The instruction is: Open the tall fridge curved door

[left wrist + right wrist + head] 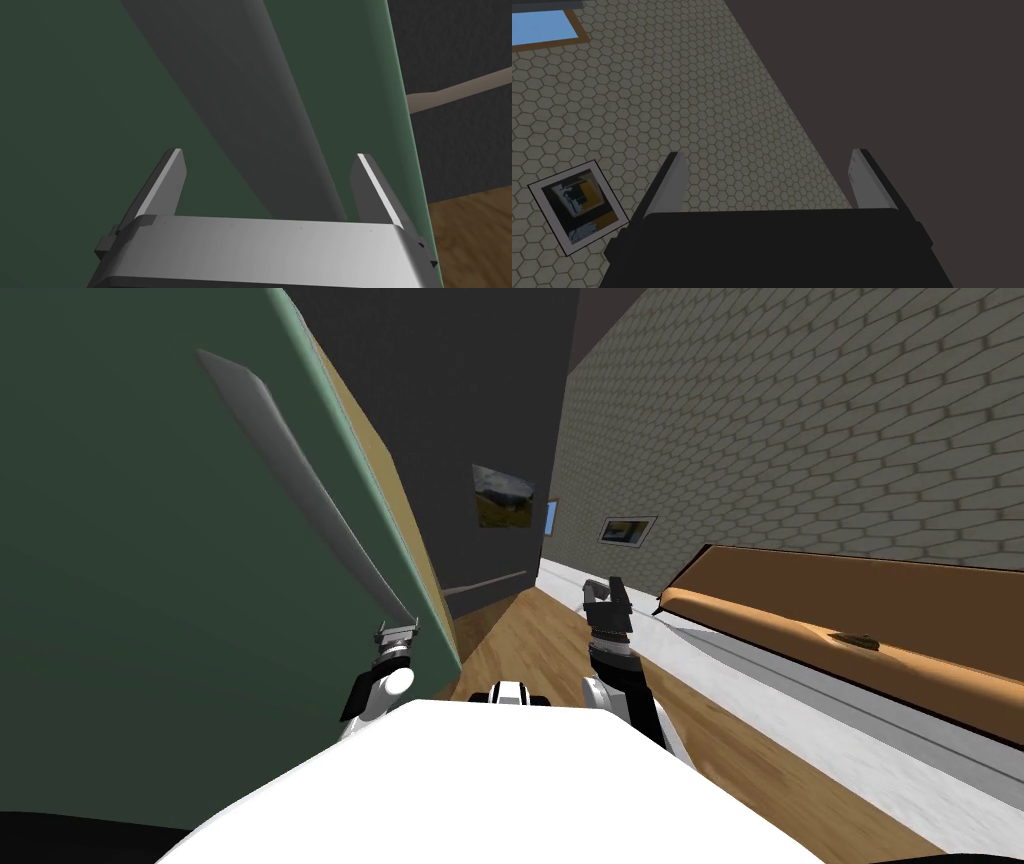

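The tall fridge's dark green door (130,568) fills the left of the head view, with a long grey curved handle (300,488) running down its front. My left gripper (397,635) is at the handle's lower end. In the left wrist view the handle (240,100) passes between the left gripper's (270,162) open fingers (167,175), which stand on either side of it without pressing it; the green door (75,100) lies behind. My right gripper (606,593) is raised at the right of my chest, open with nothing between its fingers (667,182).
A tan strip (385,478) shows along the fridge's side beyond the door edge. A dark wall (450,438) stands behind, with wooden floor (520,638) below. On the right runs a brown counter (850,628) over a white base, under a hexagon-tiled wall (800,418).
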